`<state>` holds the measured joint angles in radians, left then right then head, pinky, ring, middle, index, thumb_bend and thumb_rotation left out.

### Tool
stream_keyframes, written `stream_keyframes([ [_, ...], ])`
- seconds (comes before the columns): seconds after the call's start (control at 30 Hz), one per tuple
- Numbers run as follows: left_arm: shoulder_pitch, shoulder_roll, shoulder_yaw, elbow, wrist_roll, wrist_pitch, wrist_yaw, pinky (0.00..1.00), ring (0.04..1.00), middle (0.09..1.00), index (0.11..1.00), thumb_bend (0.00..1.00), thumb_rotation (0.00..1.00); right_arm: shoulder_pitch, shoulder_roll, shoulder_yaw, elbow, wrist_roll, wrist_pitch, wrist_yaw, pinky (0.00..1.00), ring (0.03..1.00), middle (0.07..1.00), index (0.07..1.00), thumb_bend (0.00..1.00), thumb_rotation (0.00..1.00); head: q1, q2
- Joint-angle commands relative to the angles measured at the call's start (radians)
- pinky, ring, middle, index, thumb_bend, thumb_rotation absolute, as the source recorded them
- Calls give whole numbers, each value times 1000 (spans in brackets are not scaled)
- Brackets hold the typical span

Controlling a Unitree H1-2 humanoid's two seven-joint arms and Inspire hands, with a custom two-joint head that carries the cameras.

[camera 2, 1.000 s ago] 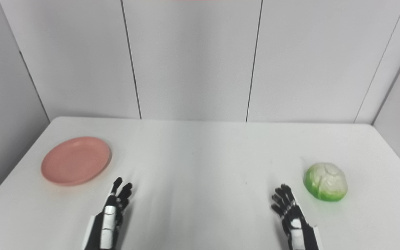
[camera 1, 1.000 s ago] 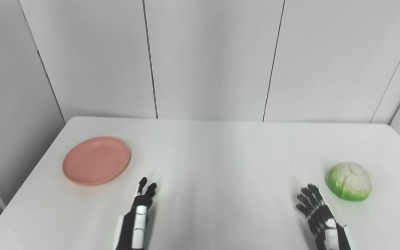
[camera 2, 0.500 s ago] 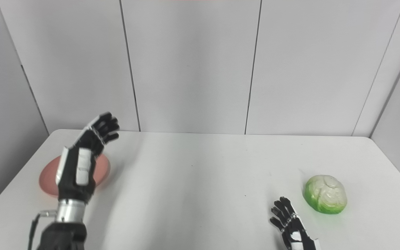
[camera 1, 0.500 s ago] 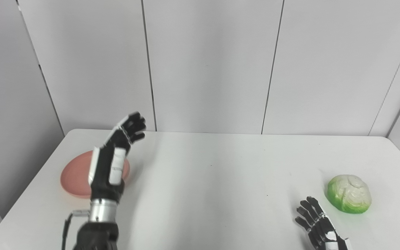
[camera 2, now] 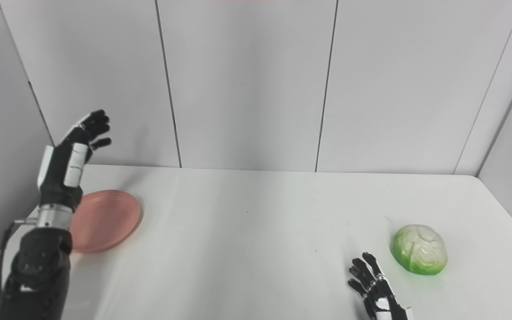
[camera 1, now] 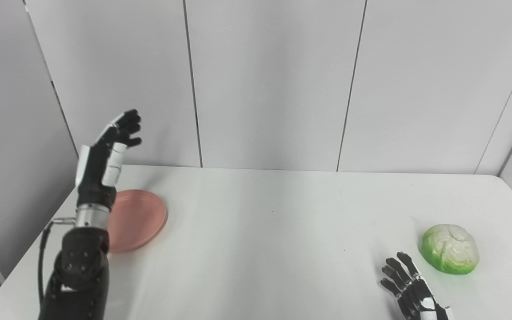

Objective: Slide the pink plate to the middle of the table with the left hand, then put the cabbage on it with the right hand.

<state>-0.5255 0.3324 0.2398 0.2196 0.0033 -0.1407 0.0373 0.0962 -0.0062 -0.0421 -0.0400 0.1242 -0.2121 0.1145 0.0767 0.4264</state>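
Left hand (camera 1: 105,155) raised above pink plate (camera 1: 138,218) — fingers partly curled, empty. Right hand (camera 1: 409,289) beside cabbage (camera 1: 450,249) — apart, splayed, holding nothing.

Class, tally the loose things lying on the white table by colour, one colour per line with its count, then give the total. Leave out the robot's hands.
Pink: 1, the pink plate
Green and white: 1, the cabbage
Total: 2

Left hand (camera 1: 105,155) raised, fingers partly curled; right hand (camera 1: 409,289) low, empty.
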Motion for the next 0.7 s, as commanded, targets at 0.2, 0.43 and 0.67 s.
stream_keyframes([
  [0.2, -148, 125, 49, 327, -105, -117, -53, 747, 843, 839, 800, 871, 884, 53, 1, 26, 14, -1, 60, 5, 838, 863, 865, 903, 836, 1000, 2, 14],
  [0.43, -176, 172, 106, 533, -219, -151, -110, 789, 848, 842, 810, 831, 846, 59, -5, 26, -1, 9, 75, 6, 841, 860, 855, 906, 852, 1000, 1, 23],
  [0.67, -170, 172, 152, 667, -315, -157, -169, 785, 857, 851, 816, 886, 798, 62, -14, 24, -10, 18, 82, 7, 833, 857, 851, 908, 844, 1000, 1, 31],
])
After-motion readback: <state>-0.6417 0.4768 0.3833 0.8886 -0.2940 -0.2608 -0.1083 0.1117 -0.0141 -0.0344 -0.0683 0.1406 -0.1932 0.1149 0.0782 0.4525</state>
